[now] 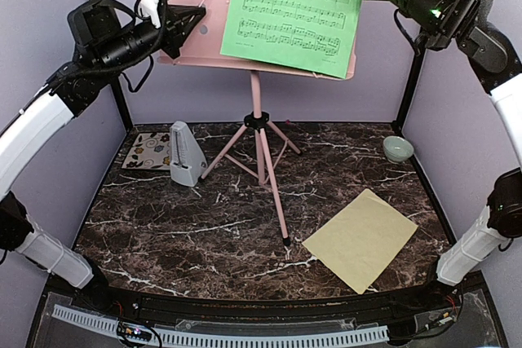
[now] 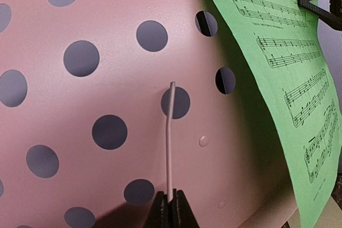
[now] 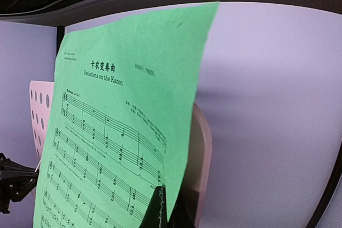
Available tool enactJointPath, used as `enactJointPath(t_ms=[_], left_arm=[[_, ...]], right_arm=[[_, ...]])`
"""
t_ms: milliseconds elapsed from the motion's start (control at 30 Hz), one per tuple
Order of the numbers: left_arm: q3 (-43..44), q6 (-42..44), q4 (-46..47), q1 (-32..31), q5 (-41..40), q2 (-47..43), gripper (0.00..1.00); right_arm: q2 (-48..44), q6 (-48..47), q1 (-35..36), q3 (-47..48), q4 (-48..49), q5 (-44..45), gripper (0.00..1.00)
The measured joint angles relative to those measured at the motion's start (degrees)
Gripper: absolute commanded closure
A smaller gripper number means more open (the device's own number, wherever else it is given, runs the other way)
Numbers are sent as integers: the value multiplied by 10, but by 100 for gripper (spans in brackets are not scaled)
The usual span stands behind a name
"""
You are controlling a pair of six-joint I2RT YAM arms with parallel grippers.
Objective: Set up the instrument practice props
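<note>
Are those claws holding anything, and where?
The right gripper pinches the green page by its right edge; the left gripper pinches the thin white wire of the pink stand.

You are looking down on a dark brown marble-patterned tabletop with white veins (image 1: 163, 226). Plain pale lilac walls (image 1: 326, 103) close it in on the far, left and right sides. Thin black frame posts (image 1: 122, 112) stand at the two far corners. A white slotted strip (image 1: 245, 338) runs along the near edge. The light is even, with soft shadows on the far wall.

Open marble table (image 1: 163, 234) front-left, stand legs (image 1: 259, 148) and metronome (image 1: 186, 155) blocking rear
</note>
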Motion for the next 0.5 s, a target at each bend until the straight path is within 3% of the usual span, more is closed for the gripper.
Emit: enactJointPath(t_ms=[233, 500], left_arm=[[18, 32, 23, 8, 62, 32, 100], [12, -3, 59, 10, 101, 39, 100]], right_arm=[[0, -2, 2, -1, 8, -1, 100], [9, -17, 7, -1, 44, -27, 100]])
